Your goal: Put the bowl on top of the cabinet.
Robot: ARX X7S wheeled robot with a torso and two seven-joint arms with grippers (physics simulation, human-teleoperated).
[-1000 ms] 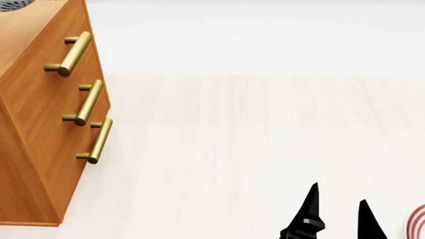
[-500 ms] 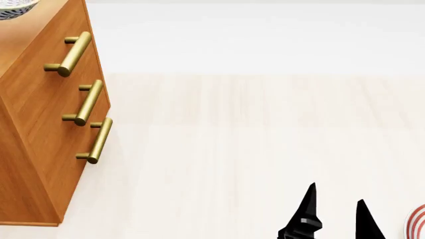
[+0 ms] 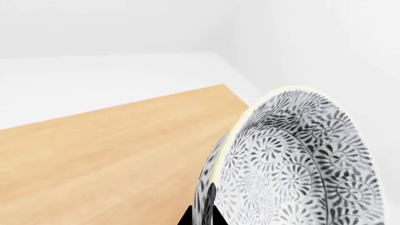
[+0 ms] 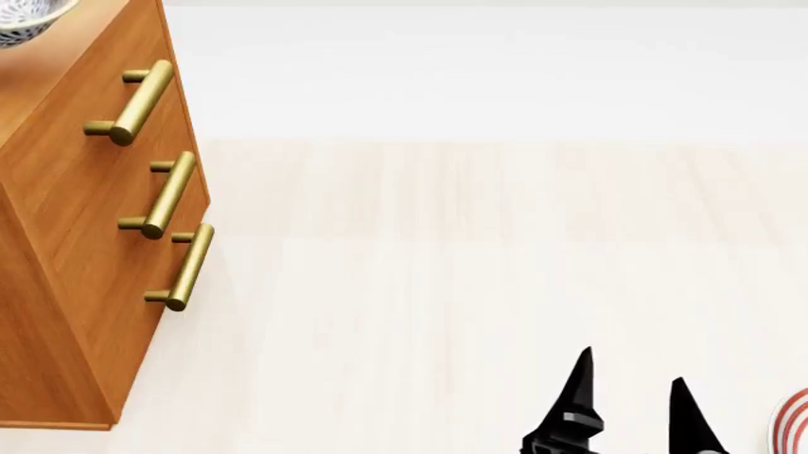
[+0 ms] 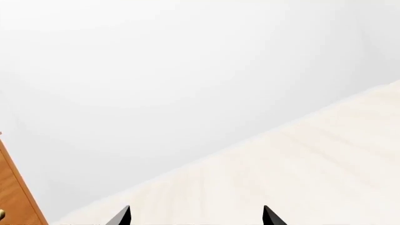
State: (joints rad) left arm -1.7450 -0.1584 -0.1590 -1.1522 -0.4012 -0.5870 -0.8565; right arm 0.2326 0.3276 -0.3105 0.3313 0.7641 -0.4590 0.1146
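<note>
The bowl (image 3: 300, 164), white with a dense grey-black floral pattern and a pale rim, fills much of the left wrist view, tilted on edge. My left gripper (image 3: 201, 216) is shut on the bowl's wall, one black finger on each side of it. The bowl hangs over the cabinet's wooden top (image 3: 106, 154). In the head view only a sliver of the bowl (image 4: 28, 19) shows above the cabinet (image 4: 76, 255), at the top left corner. My right gripper (image 4: 631, 402) stands open low over the floor at the bottom right, nothing between its fingers (image 5: 270, 215).
The cabinet front carries three brass bar handles (image 4: 165, 194). A white plate with red rings (image 4: 793, 424) lies on the pale floor at the right edge, beside my right gripper. A white wall rises behind the cabinet.
In the head view more of the bowl has come into sight over the cabinet's top at the upper left. My right gripper has drifted slightly left.
</note>
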